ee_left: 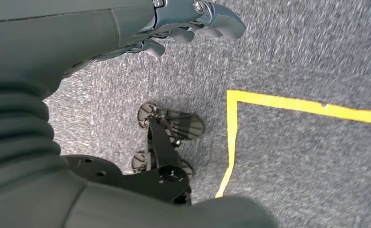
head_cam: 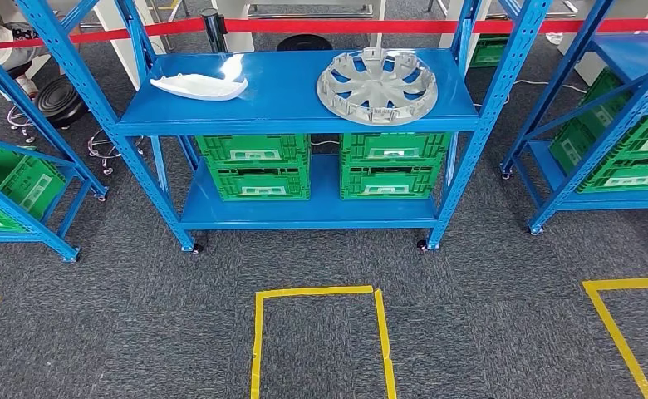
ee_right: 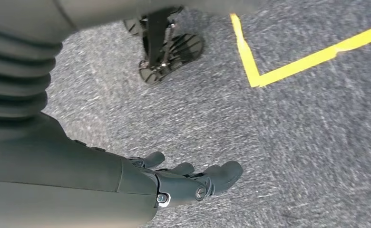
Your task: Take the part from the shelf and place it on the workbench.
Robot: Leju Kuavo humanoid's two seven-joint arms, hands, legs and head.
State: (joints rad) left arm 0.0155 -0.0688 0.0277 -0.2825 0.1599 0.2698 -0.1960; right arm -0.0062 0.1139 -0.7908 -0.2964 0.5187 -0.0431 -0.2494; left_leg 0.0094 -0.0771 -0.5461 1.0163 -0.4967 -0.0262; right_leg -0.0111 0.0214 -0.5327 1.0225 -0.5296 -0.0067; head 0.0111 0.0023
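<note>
A silver wheel cover (head_cam: 377, 84) lies flat on the right half of the blue shelf (head_cam: 287, 108) top, straight ahead in the head view. A white curved panel (head_cam: 200, 86) lies on the left half of the same shelf top. My left hand (ee_left: 183, 23) hangs over the grey carpet, fingers loosely curled and holding nothing. My right hand (ee_right: 188, 180) also hangs over the carpet, fingers apart and holding nothing. Both hands are far from the shelf.
Green crates (head_cam: 258, 166) fill the shelf's lower level. More blue racks with green crates stand at left (head_cam: 13, 183) and right (head_cam: 628, 141). Yellow tape (head_cam: 321, 293) marks a box on the carpet before the shelf. A red barrier band (head_cam: 437, 26) runs behind.
</note>
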